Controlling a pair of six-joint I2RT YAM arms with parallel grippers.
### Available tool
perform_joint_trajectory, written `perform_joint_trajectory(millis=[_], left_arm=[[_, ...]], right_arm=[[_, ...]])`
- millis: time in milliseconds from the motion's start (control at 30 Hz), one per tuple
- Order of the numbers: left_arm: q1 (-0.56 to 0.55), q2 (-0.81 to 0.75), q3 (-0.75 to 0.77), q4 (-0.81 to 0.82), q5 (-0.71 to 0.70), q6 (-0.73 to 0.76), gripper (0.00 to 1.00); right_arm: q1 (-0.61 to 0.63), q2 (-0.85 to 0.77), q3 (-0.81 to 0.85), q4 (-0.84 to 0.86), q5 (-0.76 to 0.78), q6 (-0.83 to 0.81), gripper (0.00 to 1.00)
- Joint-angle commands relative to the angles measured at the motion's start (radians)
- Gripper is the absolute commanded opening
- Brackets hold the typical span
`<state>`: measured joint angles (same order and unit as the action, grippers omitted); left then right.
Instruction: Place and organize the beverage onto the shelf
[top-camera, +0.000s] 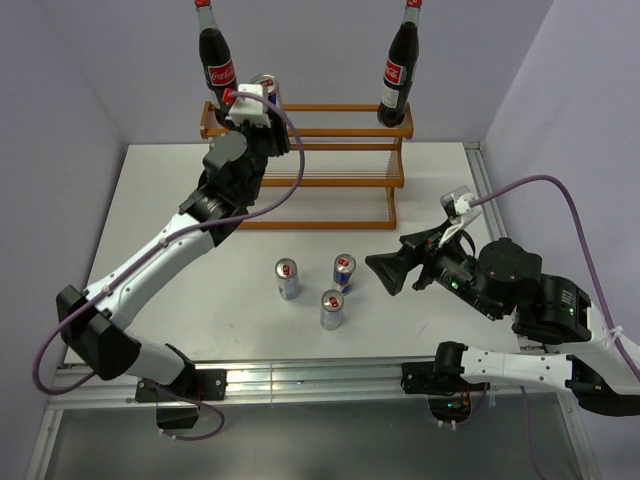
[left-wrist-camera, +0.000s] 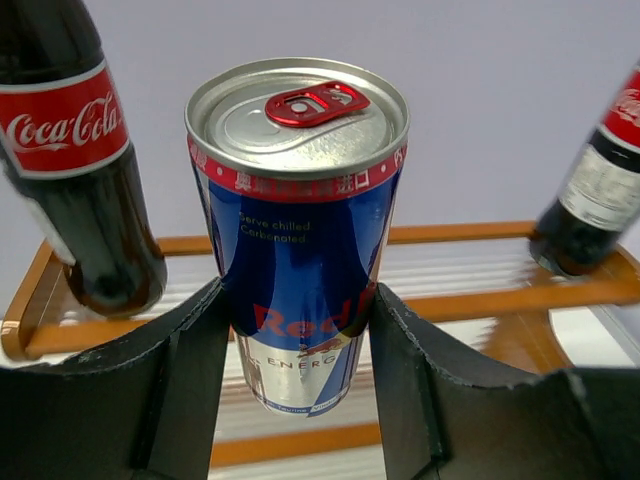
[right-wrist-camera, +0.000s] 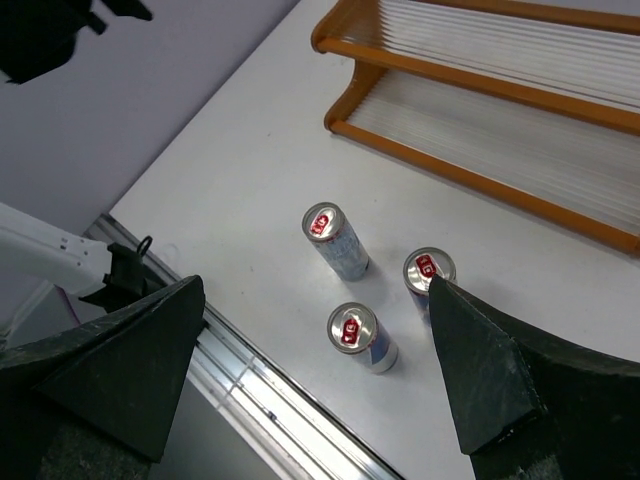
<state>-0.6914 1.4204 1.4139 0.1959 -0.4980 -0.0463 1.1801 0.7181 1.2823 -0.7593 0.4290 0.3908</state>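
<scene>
Left wrist view had the L hand (left-wrist-camera: 298, 300) clamped on one blue-and-silver can (left-wrist-camera: 298, 200), fingers (left-wrist-camera: 180, 380) gripping low on its body, one each side. The can was up at the top tier of the shelf (top-camera: 330, 106), btw the two cola bottles, nearer the left bottle (top-camera: 216, 65) than the right bottle (top-camera: 397, 75). Couldn't tell whether its base was touching the rods.

Step in hand, as I judged it: set this can down on the top tier. To do it well:
- keep the can plumb and lower it straight till the base sits flat across several rods, not half over a gap
- leave room vs the left bottle so the fingers don't knock it when they part
- open slowly, then back out w/o dragging the can

Thin rods + slim can = easy tip, prob.

Orientation: can upright, long axis vertical, red pull-tab end up, label facing the wrist cam. Both bottles stood caps up at the tier's ends.

R hand (right-wrist-camera: 315, 288) was spread wide, holding nothing, over the counter (top-camera: 180, 200) just beside three more cans (top-camera: 331, 309). Those stood upright, tabs up, in a loose cluster in front of the shelf.
</scene>
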Motion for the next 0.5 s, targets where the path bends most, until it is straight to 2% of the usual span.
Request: perform_joint_trajectory(millis=[0,233,467], left_arm=[[0.036,0.061,0.137,0.082,0.061,-0.013,0.00],[0.102,0.196,0.249,0.091,0.114,0.006,0.00],[0.164,0.262,0.266,0.102,0.171,0.010,0.00]], right_arm=[[-0.004,-0.032,-0.009,0.080,0.025,-0.018,1.00],[-0.005,-0.051,-0.052,0.086,0.042,-0.020,1.00],[-0.004,-0.075,-0.098,0.132,0.036,-0.030,1.00]])
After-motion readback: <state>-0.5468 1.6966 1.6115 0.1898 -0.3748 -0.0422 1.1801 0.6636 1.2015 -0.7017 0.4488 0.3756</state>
